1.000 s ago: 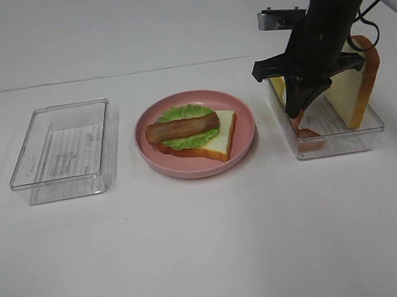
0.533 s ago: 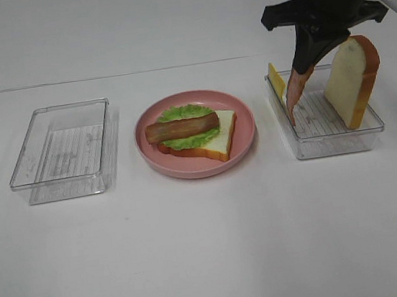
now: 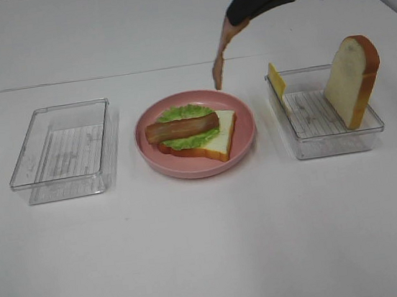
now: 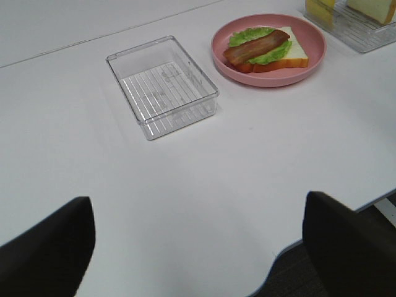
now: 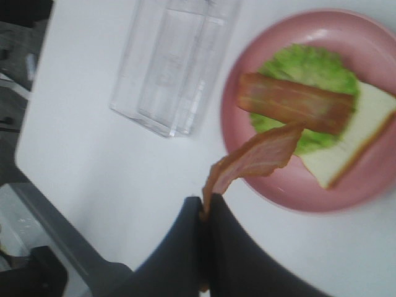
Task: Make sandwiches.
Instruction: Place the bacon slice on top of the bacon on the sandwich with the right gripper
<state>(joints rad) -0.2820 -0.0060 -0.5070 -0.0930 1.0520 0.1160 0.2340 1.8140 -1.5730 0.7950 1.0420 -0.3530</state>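
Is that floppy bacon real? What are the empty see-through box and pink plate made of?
Probably not: the hanging bacon strip droops limply, so likely soft rubbery toy plastic. The empty clear tray looks like hard, shiny plastic, see-through with ribs. The pink plate looks smooth plastic, maybe ceramic.

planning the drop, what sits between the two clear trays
The pink plate with the open sandwich; a bacon strip dangles over it. Exterior high view.

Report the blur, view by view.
Right wrist view: blurred throughout, the pink plate and the hanging bacon strip soft-edged. Exterior high view: table sharp, only the right gripper and its bacon strip slightly smeared. Left wrist view: crisp, the clear tray well defined.
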